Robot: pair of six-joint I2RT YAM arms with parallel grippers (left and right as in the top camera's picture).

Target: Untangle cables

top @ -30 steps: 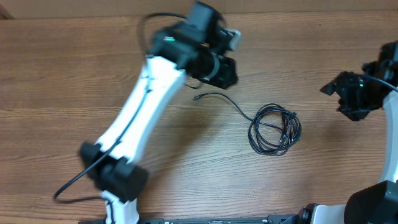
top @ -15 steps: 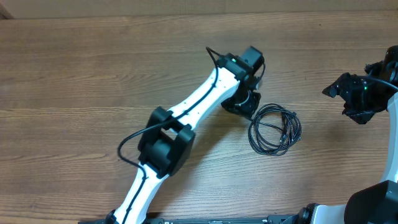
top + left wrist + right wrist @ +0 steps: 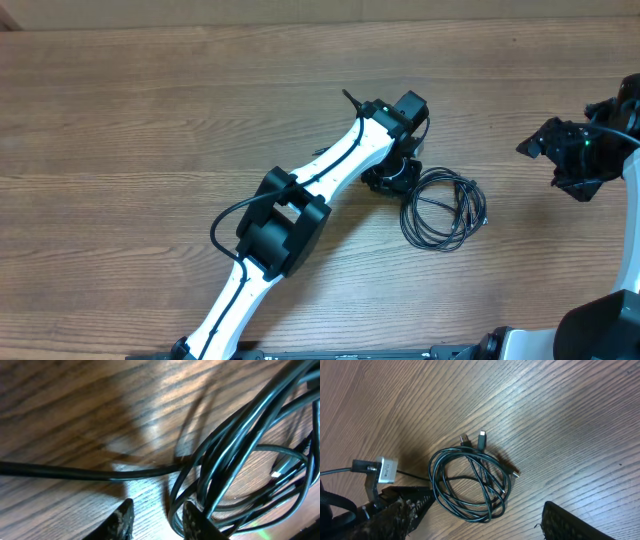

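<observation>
The left arm (image 3: 300, 195) stretches diagonally across the wooden surface (image 3: 120, 120), putting its left pincer (image 3: 395, 176) right at the left edge of the cables (image 3: 443, 208). This looks like a reach for an outer loop to pull free. In the left wrist view the left pincer (image 3: 157, 521) has its fingers apart just above the wood, with a coil strand passing between them but not clamped. A single strand (image 3: 75, 472) runs off to the left from the bundle. The cables lie as a small flat coil right of centre, and their plug ends (image 3: 481, 437) poke out at its rim. Far right, the right pincer (image 3: 570, 160) hangs well apart from the coil with its fingers wide apart and empty, probably waiting to pin or take the other side.
</observation>
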